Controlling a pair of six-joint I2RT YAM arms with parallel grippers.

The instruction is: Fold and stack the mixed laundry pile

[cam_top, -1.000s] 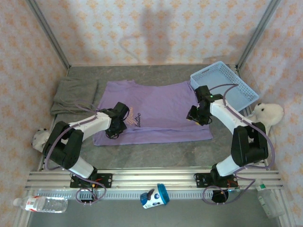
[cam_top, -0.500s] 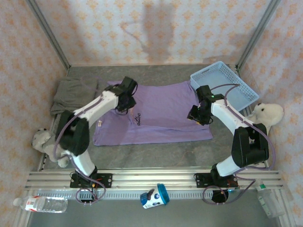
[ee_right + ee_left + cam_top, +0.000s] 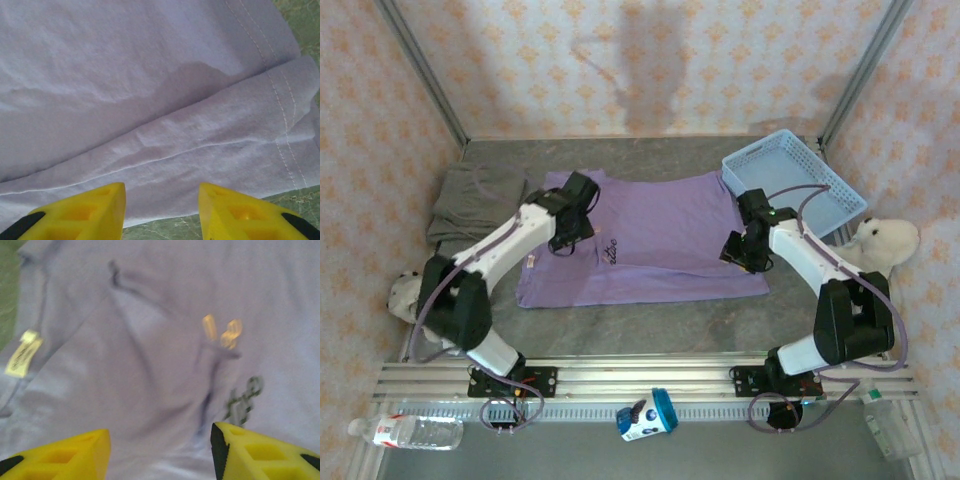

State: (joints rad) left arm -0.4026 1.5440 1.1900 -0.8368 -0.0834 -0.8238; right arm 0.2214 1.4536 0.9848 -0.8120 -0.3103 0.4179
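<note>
Counting garments, we find two: one lavender T-shirt (image 3: 660, 250) spread flat mid-table, one grey-olive garment (image 3: 475, 200) bunched just beside its far-left corner. The shirt's chest print (image 3: 242, 400) blurs in the left wrist view. Both the left gripper (image 3: 160, 452) and right gripper (image 3: 161, 210) sit over the shirt, jaws apart.

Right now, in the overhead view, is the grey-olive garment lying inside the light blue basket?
No: the grey-olive garment lies at the left beside the purple T-shirt, while the light blue basket stands at the right.

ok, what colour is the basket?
Light blue; the basket shows best in the top external view.
</note>
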